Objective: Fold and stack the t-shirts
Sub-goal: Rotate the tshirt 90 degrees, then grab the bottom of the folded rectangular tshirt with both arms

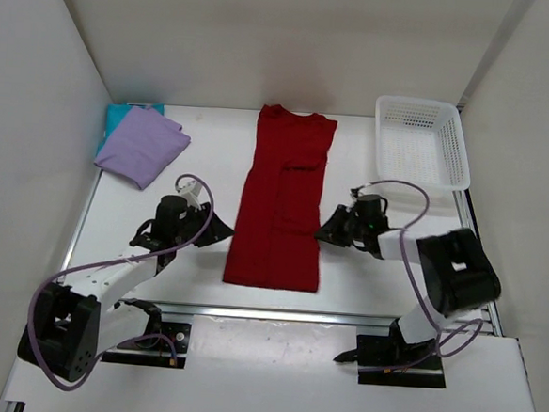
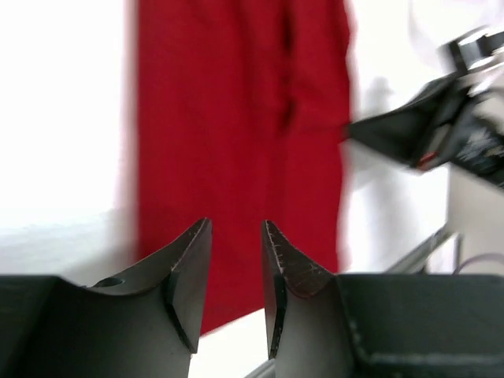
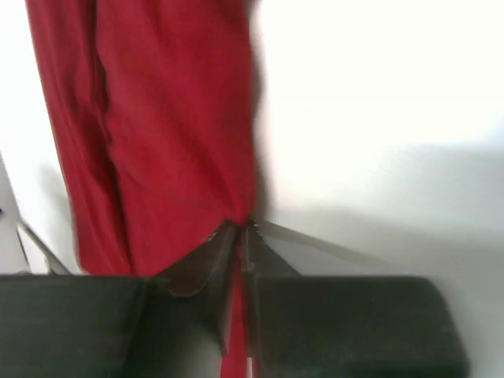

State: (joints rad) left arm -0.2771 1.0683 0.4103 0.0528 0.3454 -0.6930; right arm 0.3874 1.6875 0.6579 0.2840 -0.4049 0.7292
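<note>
The red t-shirt point(image 1: 282, 202) lies in the middle of the table, folded lengthwise into a long strip. My right gripper point(image 1: 327, 230) is at its right edge, and in the right wrist view it point(image 3: 240, 228) is shut on that edge of the red cloth point(image 3: 157, 118). My left gripper point(image 1: 218, 230) is just left of the strip, open and empty point(image 2: 236, 228), facing the red shirt point(image 2: 236, 102). The lavender t-shirt point(image 1: 142, 147) lies folded at the back left on the teal t-shirt point(image 1: 121, 113), of which only a corner shows.
A white lattice basket point(image 1: 422, 141) stands at the back right corner. White walls close in the table on the left, back and right. The right arm's gripper shows in the left wrist view point(image 2: 425, 130), across the red strip.
</note>
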